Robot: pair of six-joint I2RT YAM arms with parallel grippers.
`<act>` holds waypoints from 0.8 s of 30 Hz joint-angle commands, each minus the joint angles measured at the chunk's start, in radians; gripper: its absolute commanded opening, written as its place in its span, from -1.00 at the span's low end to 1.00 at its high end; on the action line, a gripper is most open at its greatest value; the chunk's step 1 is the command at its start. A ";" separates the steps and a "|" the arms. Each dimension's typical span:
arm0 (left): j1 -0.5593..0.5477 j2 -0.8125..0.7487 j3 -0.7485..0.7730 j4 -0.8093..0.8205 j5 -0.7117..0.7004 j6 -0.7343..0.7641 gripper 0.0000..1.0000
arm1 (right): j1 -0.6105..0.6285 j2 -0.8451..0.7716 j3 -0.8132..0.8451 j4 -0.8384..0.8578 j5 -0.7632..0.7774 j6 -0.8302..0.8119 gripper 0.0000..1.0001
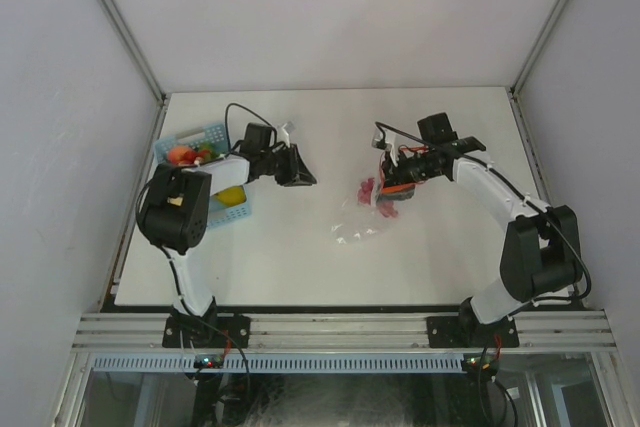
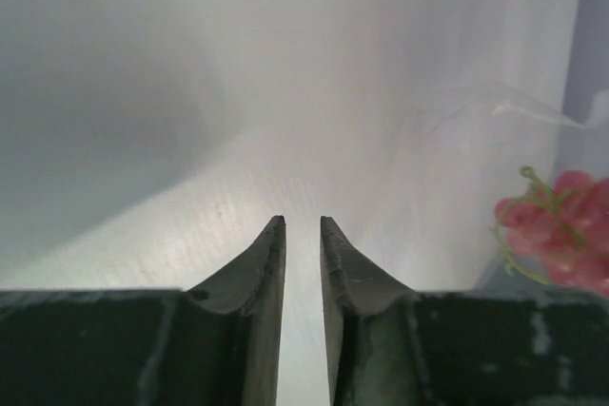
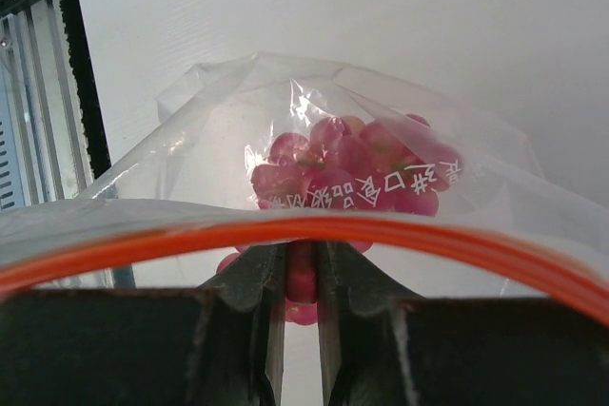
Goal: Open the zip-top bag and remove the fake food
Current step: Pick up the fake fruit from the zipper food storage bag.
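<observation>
The clear zip-top bag (image 1: 362, 222) lies right of the table's middle, its upper end lifted at my right gripper (image 1: 388, 187). In the right wrist view its orange zip strip (image 3: 457, 246) arches across just ahead of the fingers, and a bunch of red plastic grapes (image 3: 352, 164) sits inside the bag (image 3: 209, 111). My right gripper (image 3: 301, 252) is shut on the bag's upper edge. My left gripper (image 1: 296, 169) hovers left of the bag; its jaws (image 2: 302, 223) stand nearly together and hold nothing. The grapes (image 2: 561, 225) show at the right edge of the left wrist view.
A light-blue slotted basket (image 1: 205, 134) stands at the table's left edge beside my left arm, holding orange-red pieces (image 1: 182, 154) and a yellow piece (image 1: 232, 195). White walls enclose the table on three sides.
</observation>
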 commanded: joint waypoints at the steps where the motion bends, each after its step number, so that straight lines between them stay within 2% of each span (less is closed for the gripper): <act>1: 0.013 -0.137 0.027 0.089 0.075 -0.010 -0.37 | -0.033 -0.043 0.004 0.009 -0.067 -0.005 -0.94; 3: 0.013 -0.182 -0.011 0.148 0.074 -0.004 -0.17 | -0.040 -0.047 0.003 0.008 -0.075 0.001 -0.94; 5: 0.014 -0.230 -0.057 0.230 0.070 0.002 -0.06 | -0.043 -0.051 0.004 0.008 -0.077 0.004 -0.94; 14: 0.013 -0.440 -0.329 0.731 0.108 0.058 0.24 | -0.062 -0.061 0.023 0.007 -0.137 0.053 -0.94; 16: 0.015 -0.480 -0.377 0.804 0.104 0.093 0.40 | -0.063 -0.061 0.035 -0.002 -0.155 0.059 -0.94; 19: 0.014 -0.543 -0.436 0.846 0.071 0.171 0.85 | -0.067 -0.062 0.049 -0.011 -0.179 0.072 -0.95; 20: 0.014 -0.559 -0.448 0.845 0.066 0.197 0.94 | -0.066 -0.061 0.049 -0.014 -0.183 0.077 -0.95; 24: 0.004 -0.589 -0.431 0.718 0.090 0.328 1.00 | -0.071 -0.061 0.083 -0.015 -0.203 0.106 -0.98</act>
